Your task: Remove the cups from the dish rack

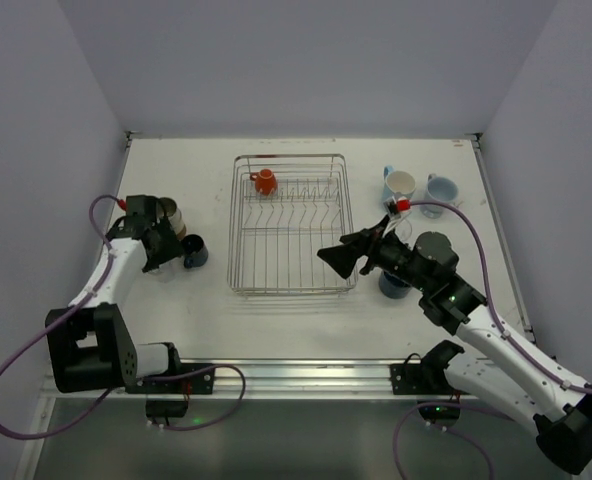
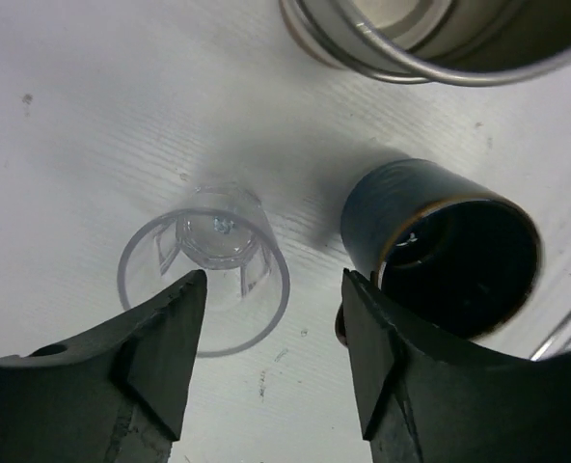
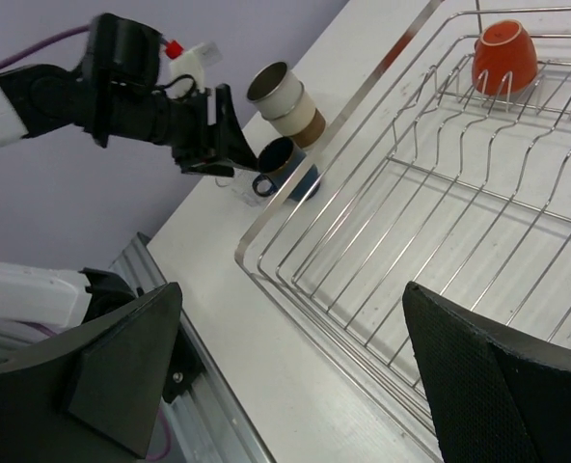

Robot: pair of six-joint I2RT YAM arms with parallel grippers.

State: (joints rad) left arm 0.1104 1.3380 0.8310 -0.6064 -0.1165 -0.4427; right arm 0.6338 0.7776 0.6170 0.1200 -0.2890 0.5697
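The dish rack (image 1: 291, 268) stands mid-table with one orange mug (image 1: 264, 182) upside down on its tines at the far left; the right wrist view shows that mug (image 3: 503, 56) too. My left gripper (image 2: 273, 289) is open just above a clear glass (image 2: 205, 280) that stands upright on the table, free of both fingers. A dark blue mug (image 2: 449, 260) sits right beside it, with a cream-and-brown tumbler (image 2: 430, 34) beyond. My right gripper (image 1: 338, 255) hangs wide open and holds nothing over the rack's near right edge (image 3: 295, 241).
Two light blue mugs (image 1: 399, 184) (image 1: 441, 190) stand on the table right of the rack. Another dark mug (image 1: 391, 285) sits partly under my right arm. Left of the rack, the tumbler (image 1: 169, 215) and dark blue mug (image 1: 194, 251) crowd my left gripper (image 1: 166, 258).
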